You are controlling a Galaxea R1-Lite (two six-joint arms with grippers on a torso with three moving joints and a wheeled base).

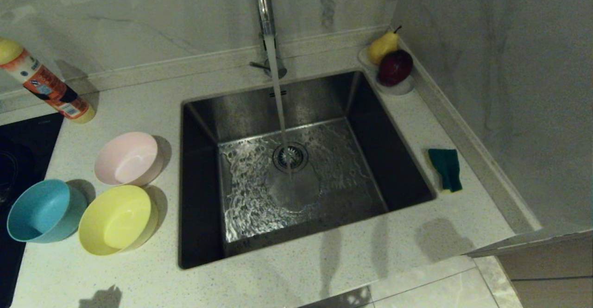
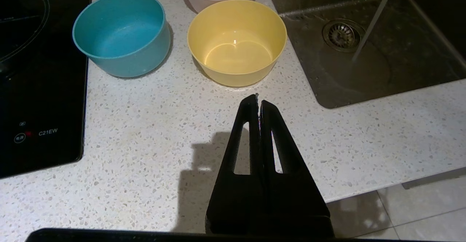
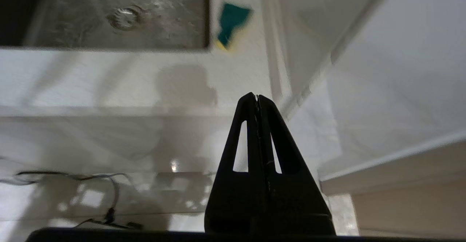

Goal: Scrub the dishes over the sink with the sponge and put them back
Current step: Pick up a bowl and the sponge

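Three bowls stand on the speckled counter left of the sink (image 1: 199, 113): a pale pink one (image 1: 127, 158), a teal blue one (image 1: 44, 210) and a yellow one (image 1: 116, 220). The sponge (image 1: 445, 169), green face up, lies on the counter right of the sink, close to the wall. Water runs from the tap (image 1: 264, 7) onto the drain strainer (image 1: 290, 156). My left gripper (image 2: 258, 98) is shut and empty, hovering over the counter just short of the yellow bowl (image 2: 236, 42). My right gripper (image 3: 256, 97) is shut and empty, over the counter's front edge, well short of the sponge (image 3: 231, 23). Neither gripper appears in the head view.
A black cooktop (image 1: 18, 146) borders the bowls on the left. A spray bottle (image 1: 46, 85) leans at the back left. A pear (image 1: 383, 46) and a dark red fruit (image 1: 395, 67) sit on a small white dish (image 1: 403, 87) in the back right corner. Walls close in behind and on the right.
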